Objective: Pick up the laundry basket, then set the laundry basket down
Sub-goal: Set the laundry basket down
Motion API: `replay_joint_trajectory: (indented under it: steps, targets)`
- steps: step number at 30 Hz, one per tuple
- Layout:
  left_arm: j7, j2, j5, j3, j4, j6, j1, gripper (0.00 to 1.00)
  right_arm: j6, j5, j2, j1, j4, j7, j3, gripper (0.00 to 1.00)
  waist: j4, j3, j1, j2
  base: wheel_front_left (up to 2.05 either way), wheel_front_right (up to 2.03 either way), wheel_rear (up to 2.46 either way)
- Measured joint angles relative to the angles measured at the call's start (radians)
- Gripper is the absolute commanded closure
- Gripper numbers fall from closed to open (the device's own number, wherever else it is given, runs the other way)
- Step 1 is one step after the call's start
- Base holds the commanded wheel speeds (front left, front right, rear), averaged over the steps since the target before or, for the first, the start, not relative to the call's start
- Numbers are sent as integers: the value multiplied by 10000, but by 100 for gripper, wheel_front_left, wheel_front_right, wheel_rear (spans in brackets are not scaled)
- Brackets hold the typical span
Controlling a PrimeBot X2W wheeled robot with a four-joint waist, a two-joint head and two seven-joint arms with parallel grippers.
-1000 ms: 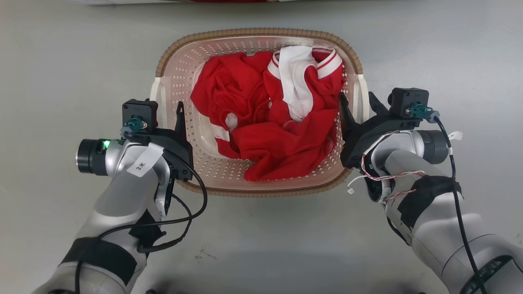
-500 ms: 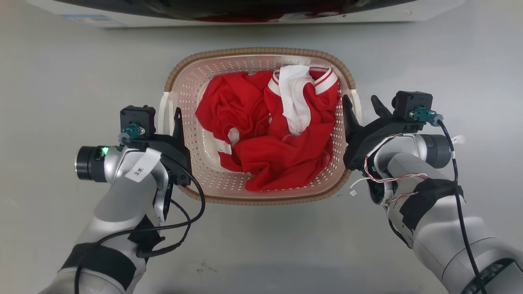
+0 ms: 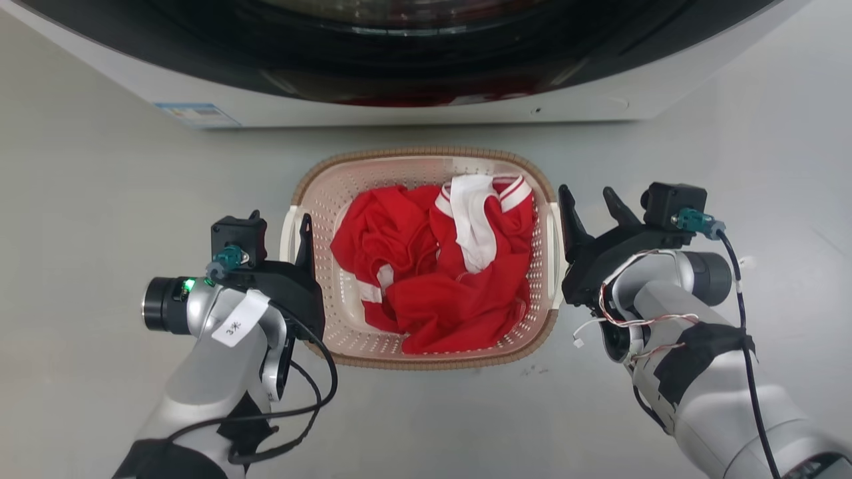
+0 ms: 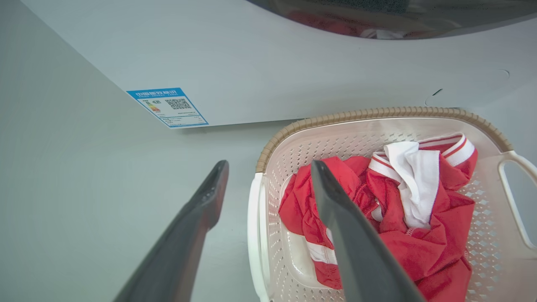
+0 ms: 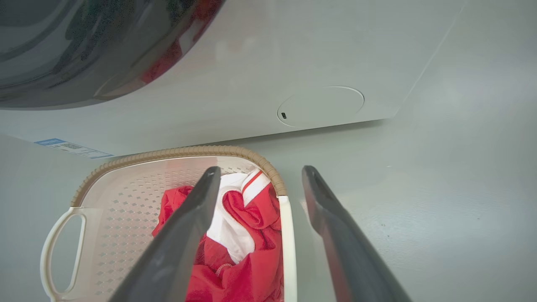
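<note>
Resting on the floor [image 3: 86,199] before the washing machine [image 3: 632,93], the laundry basket [image 3: 426,152] sits unheld; left gripper [image 4: 268,167] and right gripper [image 5: 260,170] gape wide astride its sides, so sideways drift could snag a handle [image 3: 553,259].

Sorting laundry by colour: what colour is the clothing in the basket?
The clothing is red with white trim; head view shows it best.

White washing machine [image 3: 399,113] across the far side; dark curved door glass [image 3: 413,40], some red showing in it. Blue label [image 3: 198,114] low on its front, left end; round flush cover [image 5: 321,105] towards the right end. Pale grey floor [image 3: 100,219] before it, smooth, evenly lit, a few dark specks.
</note>
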Motion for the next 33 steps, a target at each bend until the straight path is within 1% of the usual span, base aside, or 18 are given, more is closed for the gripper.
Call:
replay_joint_trajectory:
  steps: [2,3,9,13,15,23,29,30,33]
  targets:
    - [0,19,36,38,-209,-2,204,0,46,0,-15,225,-171,0,-226,0,3,-279,0,0,0,0,0]
    - [0,27,86,102,-462,0,454,0,46,-44,-42,470,-320,0,-345,0,9,-564,-1,0,0,0,0]
    - [0,113,228,357,-1193,0,1307,0,46,-276,-201,1381,-961,0,-836,0,44,-1434,0,0,0,0,0]
    - [0,211,286,585,-1714,4,2044,0,27,-614,-251,2119,-1501,0,-1202,0,76,-2022,0,0,0,0,0]
    - [0,270,364,715,-1988,12,2458,0,-44,-759,-253,2468,-1770,2,-1348,0,90,-2320,0,0,0,0,0]
    - [0,443,775,1112,-3139,48,4138,0,-144,-1436,-322,4036,-3066,2,-1948,0,110,-3517,-1,-1,0,0,0]
    - [0,550,1112,1350,-4048,90,5251,0,-261,-2013,-412,5464,-4088,0,-2316,0,118,-4420,0,-1,0,0,0]
    - [0,617,1252,1455,-4339,92,5684,0,-311,-2157,-412,5915,-4414,2,-2424,0,120,-4722,-1,-1,0,0,0]
    - [0,721,1352,1647,-4778,92,6344,0,-328,-2485,-410,6570,-4920,2,-2608,0,118,-5173,0,-2,0,0,0]
